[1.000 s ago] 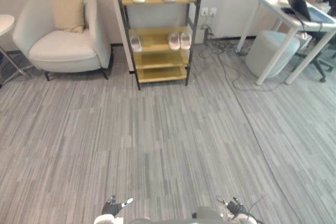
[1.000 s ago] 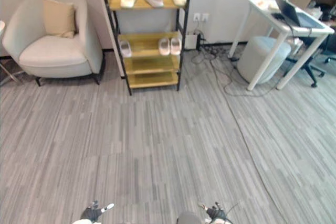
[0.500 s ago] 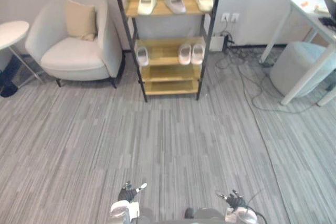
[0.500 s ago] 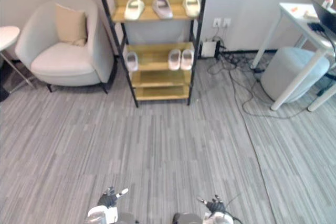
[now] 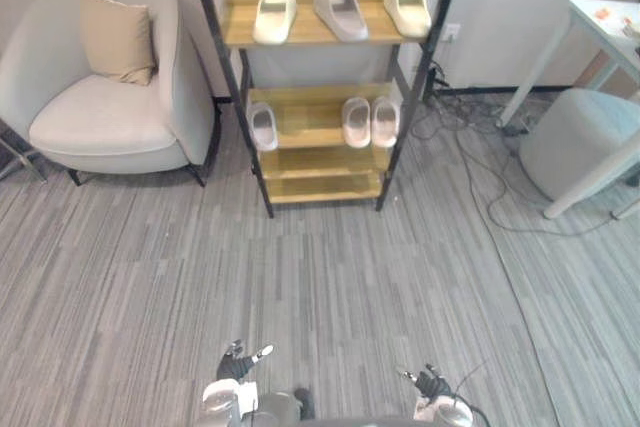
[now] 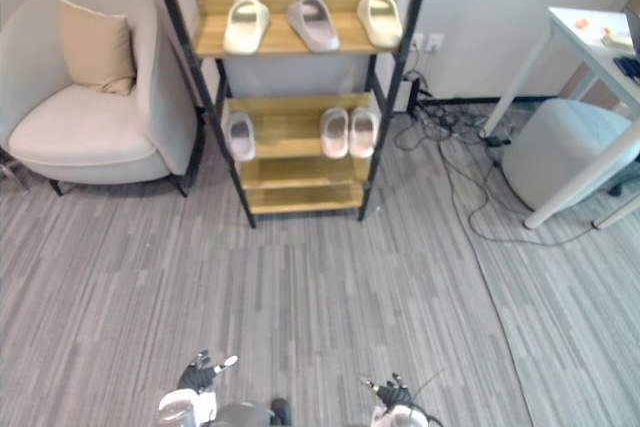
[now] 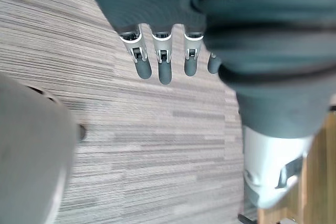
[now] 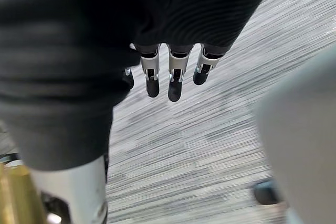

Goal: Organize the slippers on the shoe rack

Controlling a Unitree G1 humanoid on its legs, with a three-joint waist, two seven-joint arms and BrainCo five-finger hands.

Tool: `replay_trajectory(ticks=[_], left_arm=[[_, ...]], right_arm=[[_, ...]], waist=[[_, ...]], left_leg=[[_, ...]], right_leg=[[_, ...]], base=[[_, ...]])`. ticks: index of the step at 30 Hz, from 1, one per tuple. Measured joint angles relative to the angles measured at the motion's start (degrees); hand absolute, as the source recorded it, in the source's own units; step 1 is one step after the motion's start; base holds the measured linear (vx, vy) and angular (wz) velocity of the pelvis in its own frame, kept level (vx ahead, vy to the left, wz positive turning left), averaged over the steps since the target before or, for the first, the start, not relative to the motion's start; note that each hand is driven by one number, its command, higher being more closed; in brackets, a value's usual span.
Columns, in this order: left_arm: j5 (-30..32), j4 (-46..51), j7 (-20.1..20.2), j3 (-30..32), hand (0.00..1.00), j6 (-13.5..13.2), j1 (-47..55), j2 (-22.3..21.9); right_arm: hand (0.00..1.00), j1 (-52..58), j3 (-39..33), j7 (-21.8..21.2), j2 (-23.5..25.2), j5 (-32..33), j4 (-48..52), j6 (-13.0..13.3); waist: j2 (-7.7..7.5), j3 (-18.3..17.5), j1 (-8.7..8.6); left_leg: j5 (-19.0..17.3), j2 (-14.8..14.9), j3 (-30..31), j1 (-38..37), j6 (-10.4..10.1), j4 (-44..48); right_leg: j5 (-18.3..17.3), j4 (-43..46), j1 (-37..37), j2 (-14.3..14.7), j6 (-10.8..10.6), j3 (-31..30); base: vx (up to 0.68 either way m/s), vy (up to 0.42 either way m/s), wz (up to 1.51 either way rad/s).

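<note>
The shoe rack (image 5: pixel 255 152), black-framed with wooden shelves, stands against the far wall. Its top shelf holds a cream slipper (image 5: pixel 273 15), a grey slipper (image 5: pixel 340 13) and a beige slipper (image 5: pixel 407 8). On the middle shelf lie a lone white slipper (image 5: pixel 262 125) at the left and a pale pair (image 5: pixel 370 121) at the right. The lower shelf (image 5: pixel 322 160) is bare. My left hand (image 5: pixel 237 367) and right hand (image 5: pixel 432 384) hang low over the carpet, far from the rack. Both are open, their fingers (image 7: pixel 157 61) (image 8: pixel 173 77) straight and holding nothing.
A pale armchair (image 5: pixel 95 112) with a beige cushion (image 5: pixel 117 35) stands left of the rack. To the right are a grey pouf (image 5: pixel 580 142), a white table (image 5: pixel 600 22) and cables (image 5: pixel 470 162) trailing across the carpet.
The camera has moved towards the rack, which now looks larger and sits nearer the middle. Both hands stay low and empty.
</note>
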State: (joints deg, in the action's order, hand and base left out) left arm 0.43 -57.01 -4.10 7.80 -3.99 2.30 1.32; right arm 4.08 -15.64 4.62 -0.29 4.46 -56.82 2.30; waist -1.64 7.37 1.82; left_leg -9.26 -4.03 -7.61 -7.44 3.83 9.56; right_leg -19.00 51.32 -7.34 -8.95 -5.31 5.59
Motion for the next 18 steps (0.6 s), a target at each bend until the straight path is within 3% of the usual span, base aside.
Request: replay_trajectory(ticks=[2, 4, 6, 7, 11, 12, 13, 14, 16, 18], left_arm=[[0.01, -0.40, 0.59, 0.00, 0.00, 0.00, -0.19, -0.51], [0.00, -1.00, 0.76, 0.06, 0.00, 0.05, -0.60, -0.70], [0.00, -0.96, 0.73, 0.17, 0.00, -0.06, -0.35, -0.57], [0.01, -1.21, 0.72, 0.56, 0.00, -0.10, -0.24, -0.52], [0.53, -1.36, 0.79, 2.74, 0.00, -0.14, -0.44, -3.43], [0.57, -0.87, 0.83, 3.69, 0.00, -0.15, -0.53, -4.07], [0.56, -0.52, 0.82, 4.72, 0.00, -0.12, -0.70, -4.29], [0.49, 0.14, 0.70, 5.17, 0.00, -0.16, -0.64, -4.14], [0.34, 1.49, 0.60, 5.93, 0.00, -0.29, -0.64, -4.22], [-0.27, 2.94, 0.45, 5.98, 0.00, -0.46, -0.21, -4.38]], right_arm=[[0.00, 0.00, -0.53, -0.03, 0.05, 0.02, 0.04, 0.07], [0.00, -0.69, -2.24, -0.02, 0.21, 0.05, 0.01, 0.28], [0.00, -0.76, -2.32, -0.07, 0.35, 0.09, 0.03, 0.51], [0.00, -0.56, -2.32, -0.19, 0.55, 0.21, -0.17, 0.55], [0.00, -0.99, -2.10, -0.19, -0.82, 0.01, 0.18, 0.59], [0.00, -0.95, -1.99, -0.09, -1.06, 0.10, 0.32, 0.60], [0.00, -0.75, -1.02, -0.05, -1.43, 0.12, 0.97, 0.46], [0.00, -0.52, 0.41, 0.12, -1.74, 0.19, 1.25, 0.49], [0.00, -0.52, 1.65, 0.26, -1.92, 0.20, 1.15, 0.48], [0.00, -0.34, 2.34, 0.34, -1.80, 0.31, 0.92, 0.37]], waist=[[-0.15, 0.04, -0.51], [0.32, 0.30, -1.28], [0.17, 0.28, -1.39], [-0.52, 0.30, -1.68], [3.30, 0.16, -1.58], [3.82, 0.60, -1.68], [4.17, 0.88, -1.84], [3.61, 1.76, -1.67], [3.86, 2.39, -1.42], [3.27, 2.25, -0.68]], left_leg=[[-0.19, 0.70, 1.10, -3.08, -0.32, -1.90], [-1.34, 2.29, 2.72, -5.33, -1.98, -3.04], [-2.79, 3.49, 3.65, -7.05, -3.90, -3.37], [-4.37, 3.60, 5.07, -9.62, -5.72, -3.09], [-4.75, 6.90, 6.54, -8.14, -5.89, 4.56], [-4.26, 7.35, 6.39, -5.25, -6.69, 11.98], [-2.09, 8.25, 6.33, -1.05, -9.41, 23.16], [1.34, 9.55, 6.13, 3.44, -9.95, 34.01], [-2.75, 12.08, 3.37, 9.77, -8.42, 45.35], [-6.99, 12.73, -0.01, 14.16, -6.72, 42.58]], right_leg=[[-0.91, -5.97, -4.04, 0.54, 1.65, 3.07], [0.84, -15.85, -7.68, 2.77, 2.63, 3.26], [7.73, -26.45, -9.26, 4.91, 4.12, 2.88], [17.31, -30.43, -8.93, 5.73, 6.66, 1.61], [12.67, -28.46, -6.67, 7.95, 8.25, 4.34], [11.60, -29.28, -4.73, 8.76, 8.63, 4.51], [10.54, -30.27, -2.41, 9.12, 8.90, 4.65], [9.37, -31.41, 0.28, 9.36, 9.64, 4.36], [7.37, -32.58, 5.41, 10.02, 10.33, 4.08], [6.27, -34.55, 9.43, 9.67, 9.79, 2.47]], base=[[0.44, -0.029, 0.54], [0.44, -0.098, 0.50], [0.43, -0.167, 0.51], [0.47, -0.216, 0.44], [0.48, -0.220, 0.15], [0.40, -0.172, 0.09], [0.44, -0.162, 0.00], [0.33, -0.105, -0.06], [0.33, -0.087, -0.12], [0.30, -0.065, -0.36]])
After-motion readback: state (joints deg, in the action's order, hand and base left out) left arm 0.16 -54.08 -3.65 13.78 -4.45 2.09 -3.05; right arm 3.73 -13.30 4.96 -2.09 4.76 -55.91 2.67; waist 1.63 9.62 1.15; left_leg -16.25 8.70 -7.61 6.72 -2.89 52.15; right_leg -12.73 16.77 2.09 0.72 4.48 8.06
